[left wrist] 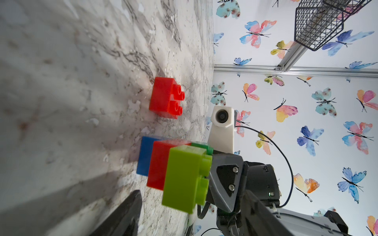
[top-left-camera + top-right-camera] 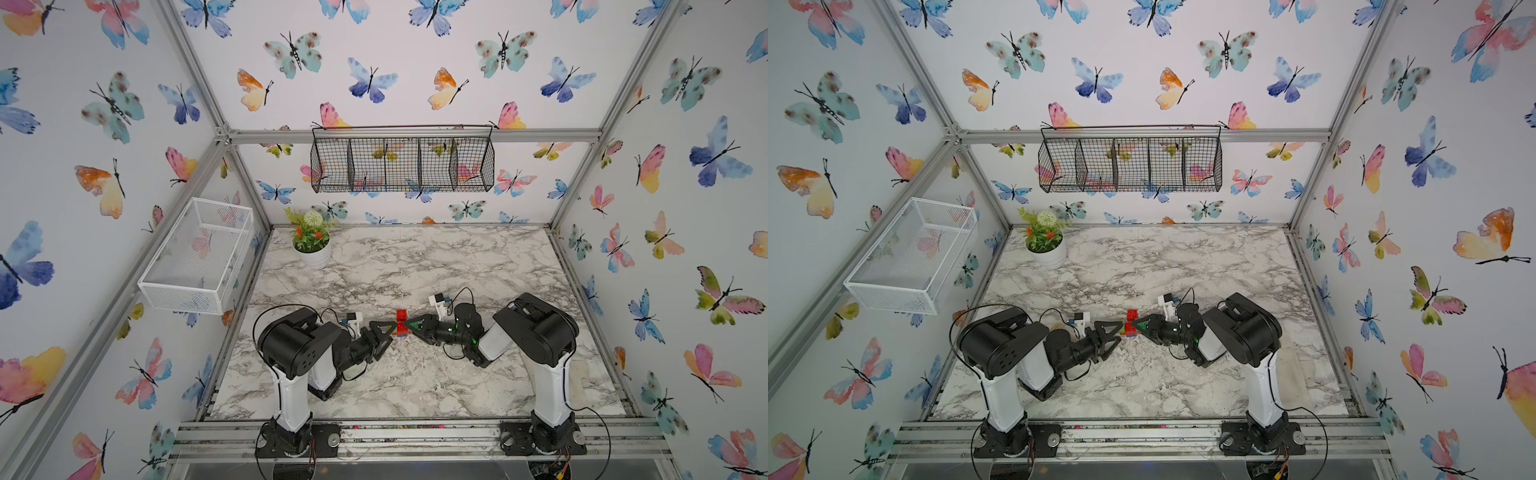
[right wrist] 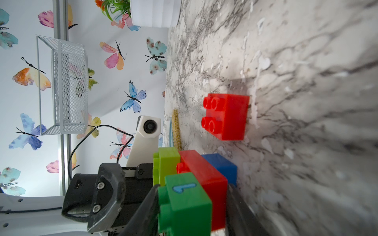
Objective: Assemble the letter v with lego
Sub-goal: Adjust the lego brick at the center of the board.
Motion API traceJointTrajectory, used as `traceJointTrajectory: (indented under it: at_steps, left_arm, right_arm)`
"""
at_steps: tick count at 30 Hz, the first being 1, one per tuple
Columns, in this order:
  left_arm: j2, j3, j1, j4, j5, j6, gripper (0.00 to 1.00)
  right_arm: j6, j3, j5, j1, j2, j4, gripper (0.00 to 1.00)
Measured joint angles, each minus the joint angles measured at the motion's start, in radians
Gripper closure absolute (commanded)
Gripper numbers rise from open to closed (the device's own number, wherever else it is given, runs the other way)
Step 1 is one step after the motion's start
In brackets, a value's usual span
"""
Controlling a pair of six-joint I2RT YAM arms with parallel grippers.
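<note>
The letter v stands on the marble table as a joined lego stack. A blue brick is lowest, with a long red brick on it. A lime brick and a green brick sit on top at opposite ends. My right gripper is shut on the stack's green end. My left gripper stands open around the lime end, its fingers apart from the brick. A loose red square brick lies just behind the stack.
A white plant pot stands at the table's back left. A white mesh basket hangs on the left wall and a black wire basket on the back wall. A tan-and-blue brush lies beyond the stack.
</note>
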Motion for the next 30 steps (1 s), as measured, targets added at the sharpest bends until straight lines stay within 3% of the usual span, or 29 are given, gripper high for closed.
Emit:
traceJointTrajectory:
  at_steps: [3, 8, 19, 24, 30]
  left_arm:
    - [0.016, 0.012, 0.000, 0.002, 0.000, 0.000, 0.28]
    - [0.037, 0.028, 0.000, 0.003, 0.000, 0.003, 0.37]
    - [0.067, 0.051, 0.001, 0.005, 0.000, 0.007, 0.40]
    - [0.085, 0.065, 0.001, 0.008, 0.001, 0.008, 0.35]
    - [0.107, 0.072, 0.005, 0.013, 0.001, 0.011, 0.41]
  right_arm:
    - [0.000, 0.000, 0.000, 0.000, 0.000, 0.001, 0.67]
    - [0.000, -0.002, 0.000, 0.000, 0.002, 0.006, 0.67]
    - [0.000, -0.004, 0.000, 0.000, 0.005, 0.014, 0.67]
    - [0.000, -0.005, 0.000, 0.000, 0.006, 0.019, 0.68]
    - [0.000, -0.006, 0.000, 0.000, 0.007, 0.022, 0.68]
